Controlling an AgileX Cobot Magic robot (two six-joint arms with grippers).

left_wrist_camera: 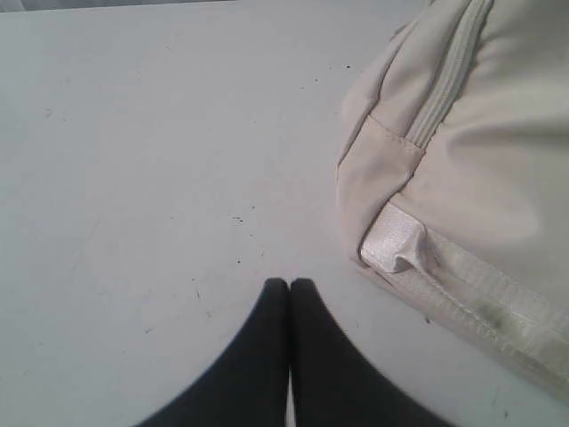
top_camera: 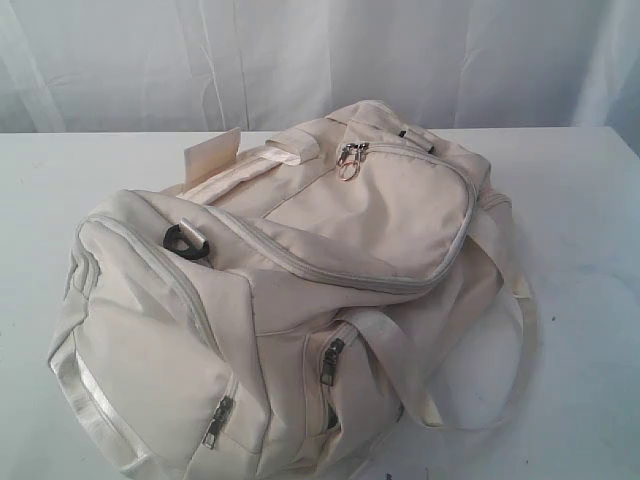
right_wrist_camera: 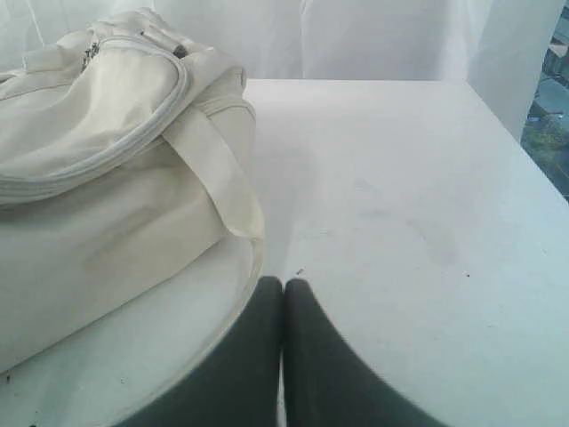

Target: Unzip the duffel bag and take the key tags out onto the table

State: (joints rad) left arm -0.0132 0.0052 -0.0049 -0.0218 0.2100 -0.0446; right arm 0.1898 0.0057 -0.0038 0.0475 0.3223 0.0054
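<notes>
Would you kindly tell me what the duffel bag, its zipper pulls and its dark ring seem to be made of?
Duffel bag: soft cream woven fabric, probably synthetic, faint sheen; it creases and sags. Zipper pulls: metal, by their silvery glint. Dark ring: smooth black, plastic or coated metal; cannot tell which.

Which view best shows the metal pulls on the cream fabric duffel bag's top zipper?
Exterior view: the metal pulls lie in plain sight. Left wrist shows only a bag corner; right wrist, the pulls only small and dark.
</notes>
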